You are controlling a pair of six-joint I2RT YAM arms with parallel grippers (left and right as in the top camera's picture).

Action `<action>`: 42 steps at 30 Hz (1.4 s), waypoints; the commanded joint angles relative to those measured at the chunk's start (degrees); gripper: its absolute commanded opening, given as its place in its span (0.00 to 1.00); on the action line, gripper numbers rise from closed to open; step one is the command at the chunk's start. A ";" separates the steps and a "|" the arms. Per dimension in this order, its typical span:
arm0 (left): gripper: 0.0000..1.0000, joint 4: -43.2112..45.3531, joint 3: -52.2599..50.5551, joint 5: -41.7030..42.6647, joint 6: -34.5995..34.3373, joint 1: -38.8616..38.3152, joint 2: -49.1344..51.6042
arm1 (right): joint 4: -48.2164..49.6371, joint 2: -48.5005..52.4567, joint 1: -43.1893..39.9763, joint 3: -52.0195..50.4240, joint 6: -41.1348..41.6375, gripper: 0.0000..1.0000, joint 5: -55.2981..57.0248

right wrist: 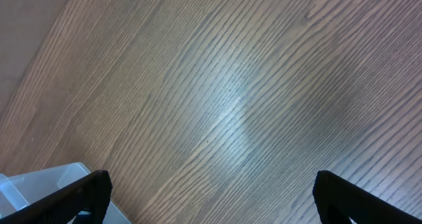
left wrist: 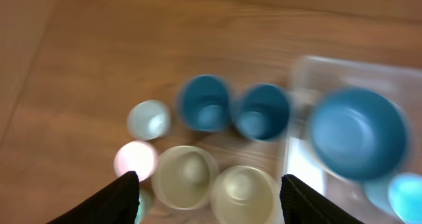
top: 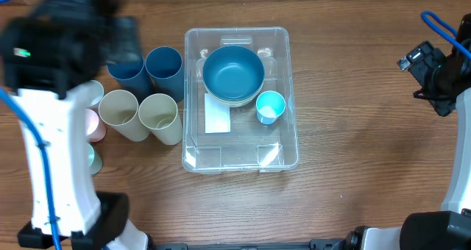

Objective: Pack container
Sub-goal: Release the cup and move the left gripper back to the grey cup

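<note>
Clear container sits mid-table, a bit toward the far edge, upright and open-topped. Inside it, a blue bowl is nested on a cream bowl at the far end. A light blue cup stands just beside them on the right-edge side, and a white label is on the bottom.

Between the container and the left edge are two dark blue cups, two cream cups, a pink cup and two pale cups, all upright and close together.

Left gripper hangs above the cup group, jaws wide apart, holding nothing; the wrist view is blurred. Right gripper is near the right edge over bare table, jaws wide apart and empty, with a container corner at its lower left.
</note>
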 commanded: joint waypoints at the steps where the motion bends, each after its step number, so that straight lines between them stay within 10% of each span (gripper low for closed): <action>1: 0.69 -0.28 -2.47 10.08 1.11 13.16 1.90 | 0.35 -0.17 -0.04 0.17 0.28 1.00 0.33; 9: 0.54 2.89 -13.73 26.08 6.12 30.62 10.54 | 0.35 -0.17 -0.04 0.17 0.28 1.00 0.33; 29: 0.65 20.59 -27.93 20.98 9.40 32.70 24.04 | 0.35 -0.17 -0.04 0.17 0.28 1.00 0.33; 37: 0.57 21.57 -28.24 18.67 9.38 32.65 28.35 | 0.35 -0.17 -0.04 0.17 0.28 1.00 0.33; 42: 0.35 23.32 -28.24 18.71 9.38 32.70 29.62 | 0.35 -0.17 -0.04 0.17 0.28 1.00 0.33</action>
